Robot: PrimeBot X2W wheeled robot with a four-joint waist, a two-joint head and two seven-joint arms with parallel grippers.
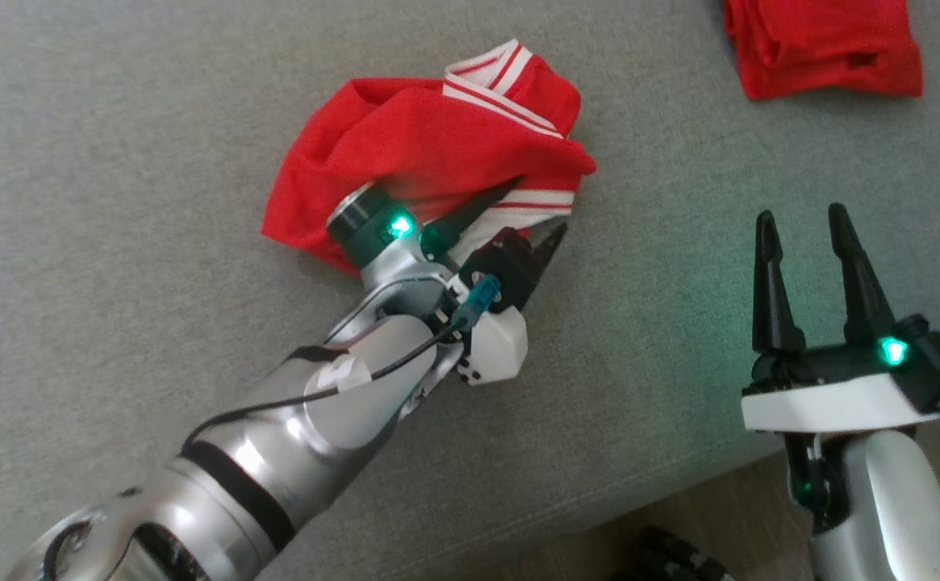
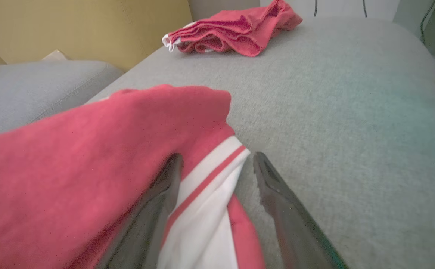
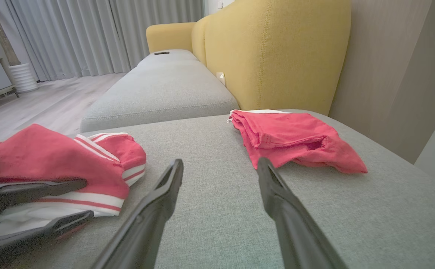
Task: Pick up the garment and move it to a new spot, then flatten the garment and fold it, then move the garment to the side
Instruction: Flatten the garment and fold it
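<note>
1. Inspecting from the left: finding bare grey cushion (image 1: 114, 161) first, then the garment (image 1: 429, 137), red with white-striped trim, bunched up near the middle of that cushion and well back from its front edge.
2. Recording the left gripper (image 1: 541, 206) at the garment's near right corner, fingers spread wide, one against the red cloth and the other low over bare cushion, with the striped hem (image 2: 206, 186) between them; clamping nothing yet.
3. Judging the step in hand as the first pick-up. Push in deeper before closing, so as to take several layers and not the trim alone; otherwise risking a slip, or a drag across the cushion instead of a lift.
4. Keep the lower finger flush with the cushion, close fully, then lift straight up, high enough to clear all the cloth off the surface before carrying it across.
5. Recording the right gripper (image 1: 800, 214) further right, near the cushion's front edge, fingers wide apart, holding and touching nothing. Keep it in reserve for the flattening.
6. Noting at far right a second red garment (image 1: 825, 48), near the back of the cushion and well apart from the first. Choose a set-down spot on bare cushion, clear of that pile, to avoid mixing the two.
</note>
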